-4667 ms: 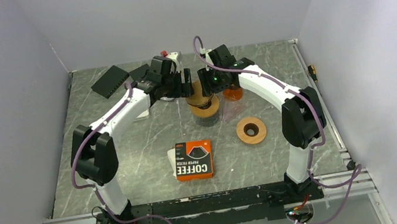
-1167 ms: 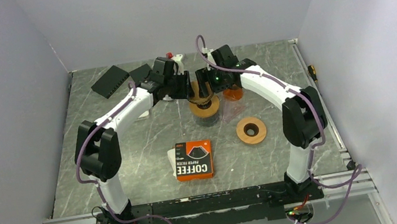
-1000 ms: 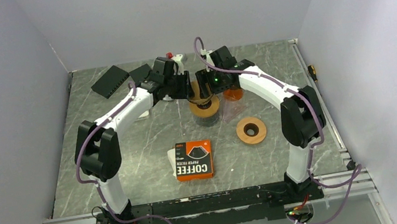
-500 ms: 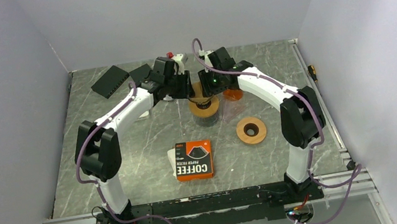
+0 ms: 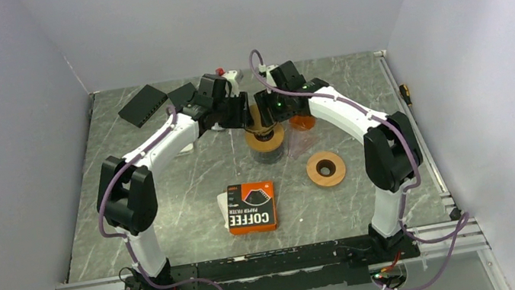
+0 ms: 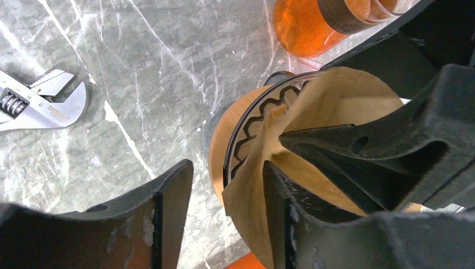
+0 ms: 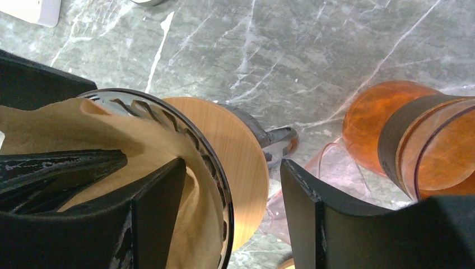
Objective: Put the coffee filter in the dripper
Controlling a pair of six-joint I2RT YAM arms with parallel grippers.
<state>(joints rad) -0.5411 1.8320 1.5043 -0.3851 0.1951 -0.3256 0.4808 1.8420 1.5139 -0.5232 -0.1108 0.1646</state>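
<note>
The dripper (image 5: 266,138), glass with a wooden collar (image 7: 242,151), stands mid-table on a dark server. The brown paper coffee filter (image 6: 336,95) sits inside its ribbed rim (image 6: 250,130), with the near edge standing a little above it. My left gripper (image 6: 224,216) is open and straddles the filter's edge and the rim, one finger inside the cone. My right gripper (image 7: 229,221) is open on the opposite side, its inner finger resting in the filter (image 7: 50,129) and its outer finger (image 7: 305,218) outside the collar. In the top view both grippers (image 5: 243,110) (image 5: 269,106) meet over the dripper.
An orange glass vessel (image 7: 392,123) stands just right of the dripper. A wrench (image 6: 39,101) lies to its left. A coffee filter box (image 5: 251,207) and a wooden ring (image 5: 326,168) lie nearer the bases. Black flat pieces (image 5: 143,104) sit at the back left.
Both arms stay over the dripper with only slight shifts of the wrists. The filter remains in the cone.
</note>
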